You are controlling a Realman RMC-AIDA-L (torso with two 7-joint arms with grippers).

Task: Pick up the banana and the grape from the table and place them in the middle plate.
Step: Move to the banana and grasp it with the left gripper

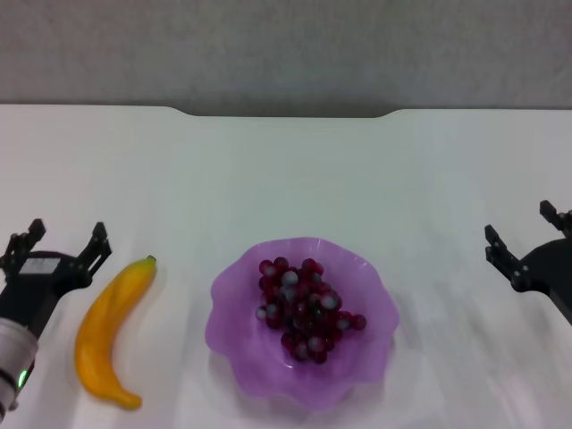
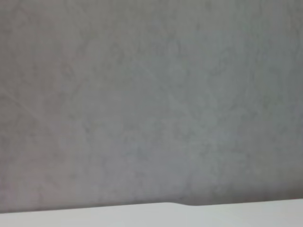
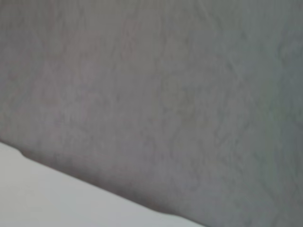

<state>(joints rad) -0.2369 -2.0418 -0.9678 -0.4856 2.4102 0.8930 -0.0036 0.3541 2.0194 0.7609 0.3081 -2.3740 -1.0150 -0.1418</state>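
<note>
In the head view the bunch of dark-red grapes (image 1: 304, 308) lies inside the purple scalloped plate (image 1: 234, 302) at the front middle of the white table (image 1: 286, 179). The yellow banana (image 1: 107, 332) lies on the table left of the plate, stem tip pointing away from me. My left gripper (image 1: 61, 241) is open and empty just left of the banana's stem end. My right gripper (image 1: 523, 237) is open and empty at the right edge, well apart from the plate. The wrist views show none of the task's objects.
The table's notched far edge (image 1: 286, 114) meets a grey wall (image 1: 286, 45). The left wrist view shows the wall (image 2: 151, 94) above a strip of table (image 2: 151, 216). The right wrist view shows the same wall (image 3: 165, 94) and a slanted stretch of the table's far edge.
</note>
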